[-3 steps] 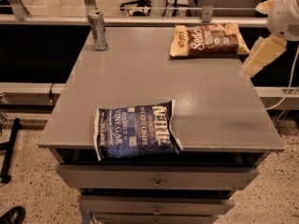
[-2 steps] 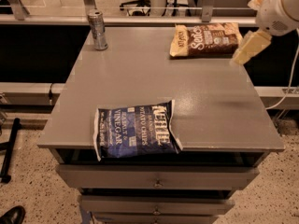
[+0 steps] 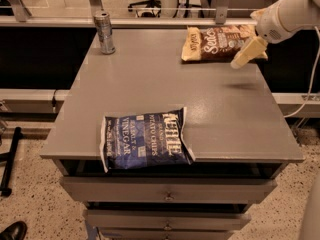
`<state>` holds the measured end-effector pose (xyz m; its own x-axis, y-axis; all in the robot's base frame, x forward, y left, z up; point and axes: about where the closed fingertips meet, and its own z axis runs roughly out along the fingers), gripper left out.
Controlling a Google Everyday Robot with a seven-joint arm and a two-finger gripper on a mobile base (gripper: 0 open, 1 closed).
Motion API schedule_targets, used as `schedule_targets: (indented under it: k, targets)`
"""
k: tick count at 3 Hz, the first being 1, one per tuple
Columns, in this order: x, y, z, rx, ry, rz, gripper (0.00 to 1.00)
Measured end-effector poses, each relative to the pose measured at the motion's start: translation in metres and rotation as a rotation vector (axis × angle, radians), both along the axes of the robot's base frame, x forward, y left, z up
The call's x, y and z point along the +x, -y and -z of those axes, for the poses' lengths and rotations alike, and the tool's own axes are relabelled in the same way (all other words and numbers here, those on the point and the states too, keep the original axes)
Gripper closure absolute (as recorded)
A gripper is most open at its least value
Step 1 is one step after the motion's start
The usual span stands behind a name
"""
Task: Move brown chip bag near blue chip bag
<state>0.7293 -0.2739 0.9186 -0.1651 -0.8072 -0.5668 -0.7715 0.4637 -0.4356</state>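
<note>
The brown chip bag (image 3: 220, 42) lies flat at the table's far right corner, dark brown in the middle with white script and tan ends. The blue chip bag (image 3: 145, 138) lies flat at the front edge, left of centre, slightly overhanging it. My gripper (image 3: 247, 54) hangs from the white arm that comes in from the upper right. It is above the table, just at the brown bag's right front end. It holds nothing that I can see.
A silver can (image 3: 104, 32) stands upright at the table's far left corner. The grey table (image 3: 165, 84) has drawers below its front edge. A white cable (image 3: 311, 89) hangs at the right. A railing with posts runs behind the table.
My gripper has moved left and toward the brown bag, from beyond the table's right edge to over its far right corner. The bags and the can have not moved.
</note>
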Motion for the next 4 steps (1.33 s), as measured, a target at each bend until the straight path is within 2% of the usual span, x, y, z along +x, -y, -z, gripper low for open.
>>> schedule_targets:
  k: [1, 2, 3, 4]
  targets:
    - [0.032, 0.005, 0.025, 0.080, -0.006, 0.020, 0.00]
    - [0.045, 0.009, 0.036, 0.105, -0.007, 0.034, 0.00]
    - [0.053, 0.012, 0.041, 0.114, 0.002, 0.040, 0.18]
    - [0.057, 0.012, 0.044, 0.115, 0.008, 0.038, 0.41]
